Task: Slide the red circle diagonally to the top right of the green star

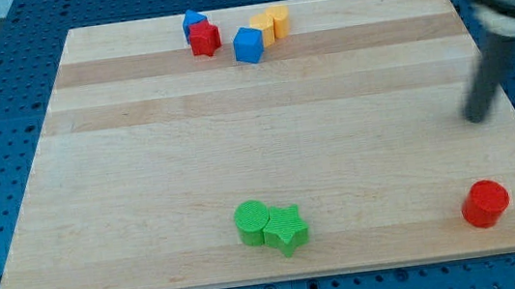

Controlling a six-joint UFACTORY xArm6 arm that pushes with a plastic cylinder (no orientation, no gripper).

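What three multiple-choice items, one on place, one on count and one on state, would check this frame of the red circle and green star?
1. Where is the red circle?
A. near the view's bottom right corner
B. among the blocks at the view's top
C. beside the green star

2. How many green blocks are on the board?
A. one
B. two
C. three

3. Is my tip touching the red circle?
A. yes
B. no, it is apart, above it in the view
C. it is hidden

Key: 1 A, it sits alone there. 2 B, the green star and a green circle, touching. 3 B, bare board shows between them.
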